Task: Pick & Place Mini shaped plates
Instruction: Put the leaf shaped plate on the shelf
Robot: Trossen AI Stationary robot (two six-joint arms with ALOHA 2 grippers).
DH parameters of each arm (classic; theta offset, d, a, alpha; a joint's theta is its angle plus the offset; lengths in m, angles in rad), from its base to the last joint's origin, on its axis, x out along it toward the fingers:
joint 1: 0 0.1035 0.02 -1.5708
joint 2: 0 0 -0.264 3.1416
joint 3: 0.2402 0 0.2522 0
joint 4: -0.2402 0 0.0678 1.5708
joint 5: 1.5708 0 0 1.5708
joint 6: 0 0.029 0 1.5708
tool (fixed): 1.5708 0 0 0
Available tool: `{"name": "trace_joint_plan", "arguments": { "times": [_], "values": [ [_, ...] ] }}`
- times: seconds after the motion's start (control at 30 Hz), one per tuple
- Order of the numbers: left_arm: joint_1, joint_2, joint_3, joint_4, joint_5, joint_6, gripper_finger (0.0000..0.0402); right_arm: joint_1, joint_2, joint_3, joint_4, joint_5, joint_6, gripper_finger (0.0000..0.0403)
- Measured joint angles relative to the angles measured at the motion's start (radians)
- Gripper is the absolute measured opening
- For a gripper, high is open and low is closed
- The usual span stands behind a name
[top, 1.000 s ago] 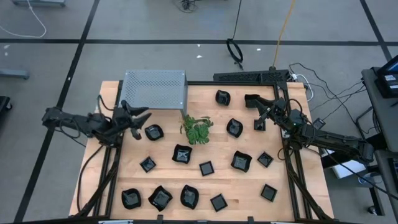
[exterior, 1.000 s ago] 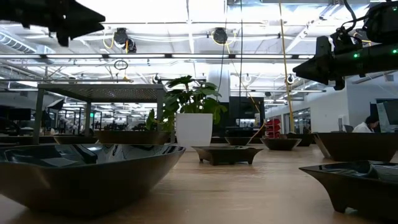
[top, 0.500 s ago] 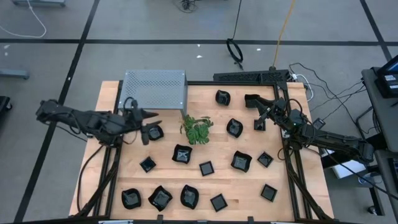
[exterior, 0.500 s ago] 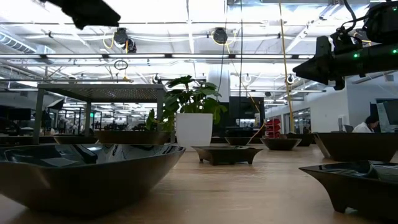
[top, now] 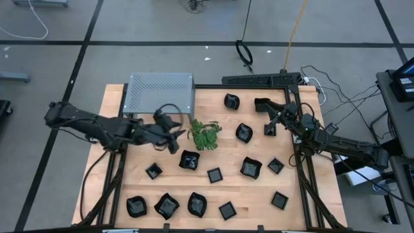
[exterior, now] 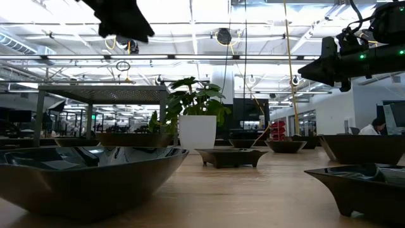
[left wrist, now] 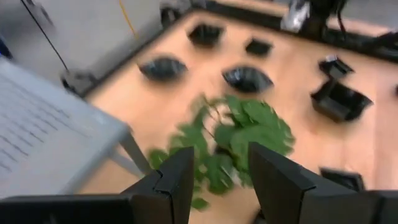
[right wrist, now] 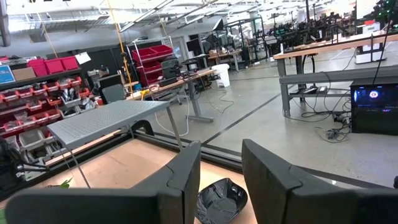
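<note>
Item, one wooden desk, carrying the lot. Item, grey perforated box at eleven o'clock on the desk. Item, green sprig near the centre, just beside the box's corner. Item, mini shaped plates, black and glossy, scattered from twelve round to seven o'clock; none is held. Item, left gripper, raised, between box and sprig at ten o'clock; fingers narrowly parted with nothing between them. Item, right gripper, waiting at two o'clock above a small plate; fingers likewise narrowly parted and empty. Risk, as I judge it: the left gripper hangs so near the sprig that lowering here could snag leaves or drag the plant against nearby plates. The overhead view alone gives the whole layout; the left wrist view alone shows the gap between its fingers; the desk-level view shows plate profiles and both grippers well clear of the surface.
</note>
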State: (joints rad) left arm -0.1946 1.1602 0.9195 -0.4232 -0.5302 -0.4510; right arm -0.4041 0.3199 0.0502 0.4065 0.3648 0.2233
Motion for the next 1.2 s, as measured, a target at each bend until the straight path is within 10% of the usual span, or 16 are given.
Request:
{"name": "trace_joint_plan", "arguments": {
  "times": [0.47, 1.2],
  "values": [
    [0.024, 0.276, 0.043, -0.383, 0.396, -0.303, 0.0152, 0.000, 0.000, 0.000, 0.000, 0.000, 0.000, 0.0105],
    [0.061, 0.312, -0.043, -0.553, 0.250, -0.449, 0.0152, 0.000, 0.000, 0.000, 0.000, 0.000, 0.000, 0.0105]
  ]
}}
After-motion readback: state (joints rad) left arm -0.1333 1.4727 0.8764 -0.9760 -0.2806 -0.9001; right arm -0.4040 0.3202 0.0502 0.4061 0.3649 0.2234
